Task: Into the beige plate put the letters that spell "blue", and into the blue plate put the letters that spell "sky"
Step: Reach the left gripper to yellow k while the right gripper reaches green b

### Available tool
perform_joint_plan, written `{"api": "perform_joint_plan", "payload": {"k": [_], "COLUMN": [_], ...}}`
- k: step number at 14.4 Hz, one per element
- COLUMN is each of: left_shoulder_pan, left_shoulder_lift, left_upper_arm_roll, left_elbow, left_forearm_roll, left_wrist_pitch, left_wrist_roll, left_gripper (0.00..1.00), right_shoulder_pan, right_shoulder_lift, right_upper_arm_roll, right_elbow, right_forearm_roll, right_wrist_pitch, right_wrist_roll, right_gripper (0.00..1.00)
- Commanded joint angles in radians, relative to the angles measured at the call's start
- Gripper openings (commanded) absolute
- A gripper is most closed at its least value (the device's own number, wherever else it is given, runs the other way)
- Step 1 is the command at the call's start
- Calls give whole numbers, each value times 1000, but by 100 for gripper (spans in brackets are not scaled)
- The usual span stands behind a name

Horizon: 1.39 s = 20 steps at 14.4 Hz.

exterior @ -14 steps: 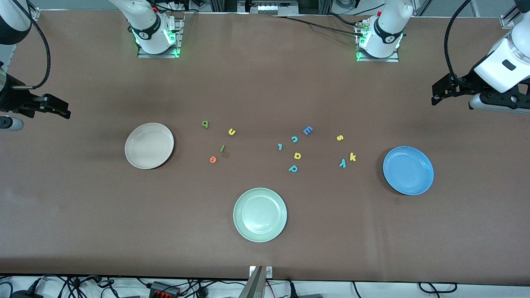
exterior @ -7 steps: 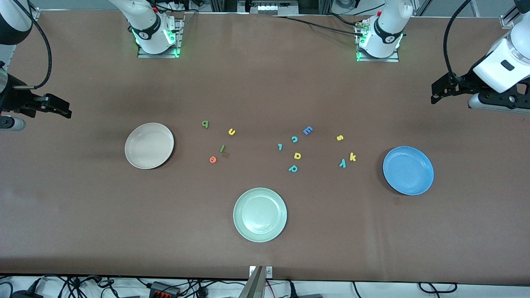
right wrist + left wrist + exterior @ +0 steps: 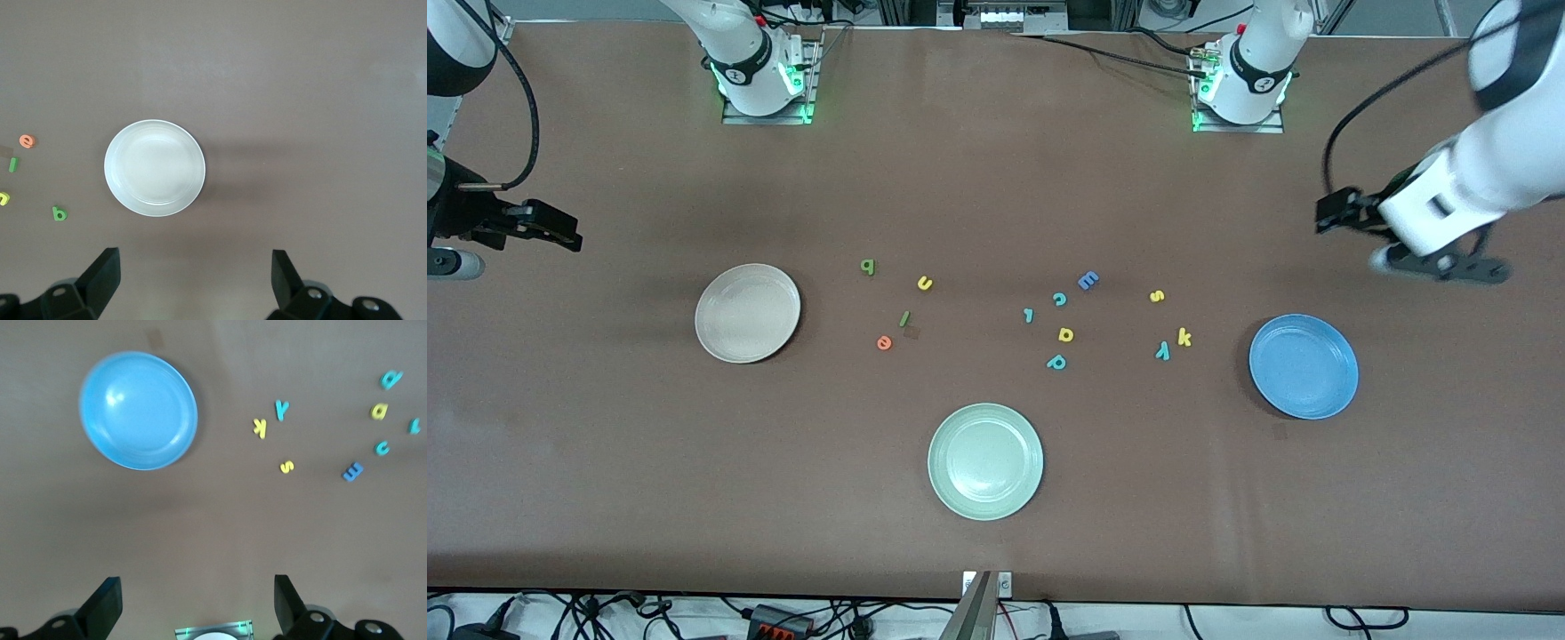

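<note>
Three round plates on the brown desk (image 3: 605,462), all bare inside: beige plate (image 3: 747,312) toward the right arm's end, blue plate (image 3: 1304,365) toward the left arm's end, pale green plate (image 3: 985,460) between them and nearest the front camera. No letter in or touching any plate. Lay loose on the desk beside the beige plate, toward the middle: green b (image 3: 867,266), yellow u (image 3: 925,284), thin green l (image 3: 904,317), orange e (image 3: 884,342), each apart from the others, e nearest the camera and b farthest. Lay near the blue plate, toward the middle: yellow s (image 3: 1157,296), yellow k (image 3: 1184,337), teal y (image 3: 1162,351), with k and y just beside each other. Scattered between the two groups: blue block E (image 3: 1088,281), teal c (image 3: 1059,299), small teal letter (image 3: 1029,315), yellow a (image 3: 1065,334), teal p (image 3: 1056,362). Left tool (image 3: 197,607) hung spread and empty over bare desk beside the blue plate at the left arm's end. Right tool (image 3: 195,283) hung spread and empty over the right arm's end of the desk, beside the beige plate, well apart from the letters.
</note>
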Motion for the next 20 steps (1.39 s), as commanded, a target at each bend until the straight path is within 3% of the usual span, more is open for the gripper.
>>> {"api": "perform_joint_plan", "payload": {"k": [1,7,11,20], "left_shoulder_pan": [-23,-71,-97,-137], "left_shoulder_lift": [154,289,325,351], "left_upper_arm_roll": [-5,-8,-8,-8], "left_elbow": [73,61,0,-262], "left_forearm_roll": [-6,-14,-14,-14], "left_wrist_pitch": [31,260,361,735], "left_wrist_roll": [-1,-2,-4,-62], "left_gripper": [100,100,100,100], "right_shoulder_pan": [-8,70,150,370], "right_shoulder_lift": [-13,89,178,241], "right_upper_arm_roll": [4,16,16,16], "right_elbow": [-12,-29,-74,-366], "right_forearm_roll": [-6,9,162,183], "right_wrist_pitch": [-9,-6,41,421], "right_wrist_roll": [-11,-3,14,182], "right_gripper": [100,100,100,100]}}
